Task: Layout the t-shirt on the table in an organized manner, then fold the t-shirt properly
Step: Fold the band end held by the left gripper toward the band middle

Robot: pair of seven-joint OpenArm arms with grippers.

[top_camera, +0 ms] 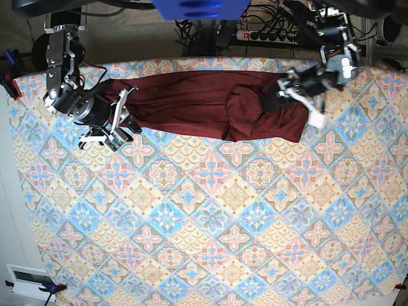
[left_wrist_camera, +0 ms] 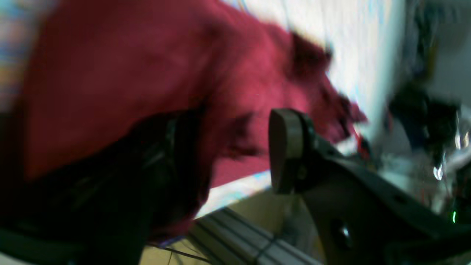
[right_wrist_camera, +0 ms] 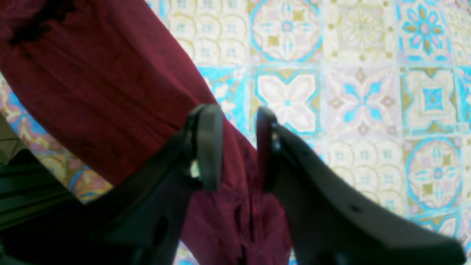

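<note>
The dark maroon t-shirt [top_camera: 191, 95] lies stretched in a long band along the far edge of the table [top_camera: 210, 210], with a bunched fold at its right part. My right gripper [top_camera: 121, 118] is at the shirt's left end. In the right wrist view a strip of the t-shirt [right_wrist_camera: 110, 92] runs taut between its fingers, and the right gripper [right_wrist_camera: 239, 147] is part open above the table [right_wrist_camera: 349, 92]. My left gripper [top_camera: 299, 95] hovers over the shirt's right end. In the blurred left wrist view the left gripper [left_wrist_camera: 232, 151] stands part open, with the t-shirt [left_wrist_camera: 128, 73] behind it.
Behind the table's far edge lie a power strip and cables [top_camera: 274, 35]. A metal rail [left_wrist_camera: 239, 235] runs under the table edge near the left gripper. The patterned cloth stretches toward the near side of the table.
</note>
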